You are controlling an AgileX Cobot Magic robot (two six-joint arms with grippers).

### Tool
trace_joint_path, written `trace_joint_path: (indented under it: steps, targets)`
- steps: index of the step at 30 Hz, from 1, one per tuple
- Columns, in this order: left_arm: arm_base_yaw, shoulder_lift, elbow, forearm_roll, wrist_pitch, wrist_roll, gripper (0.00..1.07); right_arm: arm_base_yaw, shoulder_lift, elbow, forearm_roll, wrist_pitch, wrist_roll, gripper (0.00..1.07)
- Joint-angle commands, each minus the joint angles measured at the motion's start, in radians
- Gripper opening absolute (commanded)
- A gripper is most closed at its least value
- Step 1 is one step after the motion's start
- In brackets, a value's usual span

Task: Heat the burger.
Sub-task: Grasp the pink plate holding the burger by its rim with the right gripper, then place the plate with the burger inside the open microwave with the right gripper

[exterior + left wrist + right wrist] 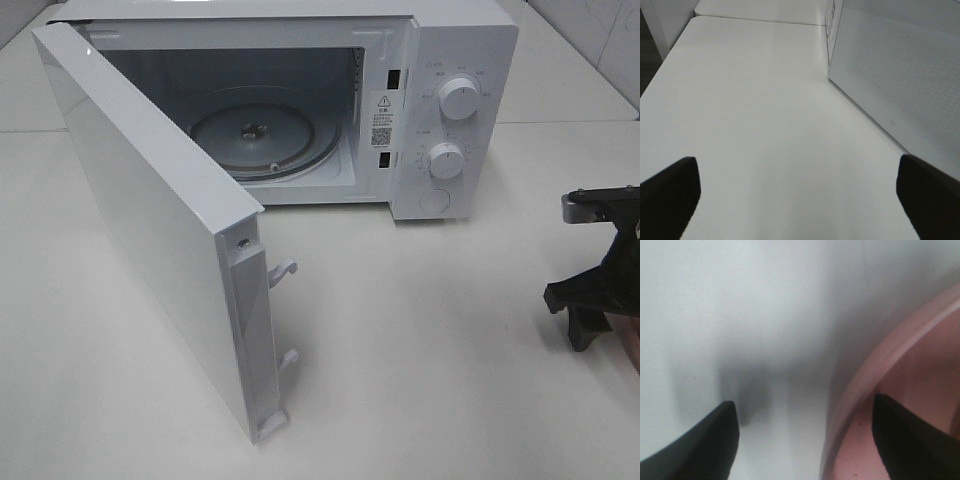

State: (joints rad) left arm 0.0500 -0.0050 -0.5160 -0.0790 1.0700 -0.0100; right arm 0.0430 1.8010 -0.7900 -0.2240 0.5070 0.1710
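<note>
Pink plate (855, 390) rim is the only trace of the load. The burger itself shows in none of the views, so it can only be presumed to sit on that plate, off the right edge of the bench (430, 340). The right end effector (805, 402) is open. It straddles the rim, with one fingertip over the plate's inside and the other over bare bench outside it, and a gap shows on the outer side. Whether the inner finger touches the plate cannot be told through the blur.

Further left and far, the white microwave (440, 120) stands with its door (150, 220) swung wide towards the near left. Its glass turntable (265, 135) is bare. The left end effector (797, 165) is out beyond the door's outer face, fingers fully apart and holding nothing.

The likely risks come from gripping the plate at one edge:
- A shallow or off-centre pinch could let the plate sag or slip.
- A tall burger would probably topple on any tilt.
- The carried plate could also clip the front edge of the microwave's opening on the way in.
</note>
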Motion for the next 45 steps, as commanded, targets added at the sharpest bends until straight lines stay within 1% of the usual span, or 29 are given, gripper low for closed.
trace_joint_path:
  steps: [1, 2, 3, 4, 5, 6, 7, 9, 12, 14, 16, 19, 32, 33, 36, 38, 45]
  targets:
    - [-0.005, -0.015, 0.0, -0.003, 0.0, 0.0, 1.01, -0.009, 0.003, -0.003, -0.012, 0.0, 0.005, 0.49]
    - [-0.005, -0.015, 0.0, -0.003, 0.0, 0.0, 1.01, -0.009, 0.003, -0.003, -0.012, 0.0, 0.005, 0.49]
    - [-0.005, -0.015, 0.0, -0.003, 0.0, 0.0, 1.01, -0.009, 0.003, -0.003, -0.018, -0.001, 0.009, 0.4]
    - [-0.005, -0.015, 0.0, -0.003, 0.0, 0.0, 1.01, -0.009, 0.003, -0.003, -0.02, -0.001, 0.012, 0.34]
    - [-0.005, -0.015, 0.0, -0.003, 0.0, 0.0, 1.01, -0.009, 0.003, -0.003, -0.02, -0.001, 0.012, 0.34]
    - [-0.005, -0.015, 0.0, -0.003, 0.0, 0.0, 1.01, -0.009, 0.003, -0.003, -0.028, -0.001, 0.022, 0.26]
    - [-0.005, -0.015, 0.0, -0.003, 0.0, 0.0, 1.01, -0.009, 0.003, -0.003, -0.028, -0.001, 0.022, 0.26]
    - [-0.005, -0.015, 0.0, -0.003, 0.0, 0.0, 1.01, -0.009, 0.003, -0.003, -0.061, -0.001, 0.059, 0.13]
    - [-0.005, -0.015, 0.0, -0.003, 0.0, 0.0, 1.01, -0.009, 0.003, -0.003, -0.07, 0.0, 0.067, 0.1]
    - [-0.005, -0.015, 0.0, -0.003, 0.0, 0.0, 1.01, -0.009, 0.003, -0.003, -0.094, 0.001, 0.086, 0.02]
    - [-0.005, -0.015, 0.0, -0.003, 0.0, 0.0, 1.01, -0.009, 0.003, -0.003, -0.101, 0.003, 0.086, 0.0]
    - [-0.005, -0.015, 0.0, -0.003, 0.0, 0.0, 1.01, -0.009, 0.003, -0.003, -0.119, 0.004, 0.086, 0.0]
    - [-0.005, -0.015, 0.0, -0.003, 0.0, 0.0, 1.01, -0.002, 0.001, -0.003, -0.119, 0.008, 0.103, 0.0]
    - [-0.005, -0.015, 0.0, -0.003, 0.0, 0.0, 1.01, 0.016, 0.0, -0.003, -0.135, 0.021, 0.118, 0.0]
    - [-0.005, -0.015, 0.0, -0.003, 0.0, 0.0, 1.01, 0.025, -0.001, -0.003, -0.149, 0.03, 0.129, 0.0]
    - [-0.005, -0.015, 0.0, -0.003, 0.0, 0.0, 1.01, 0.06, -0.001, -0.003, -0.209, 0.068, 0.187, 0.0]
    - [-0.005, -0.015, 0.0, -0.003, 0.0, 0.0, 1.01, 0.095, -0.001, -0.003, -0.254, 0.101, 0.219, 0.0]
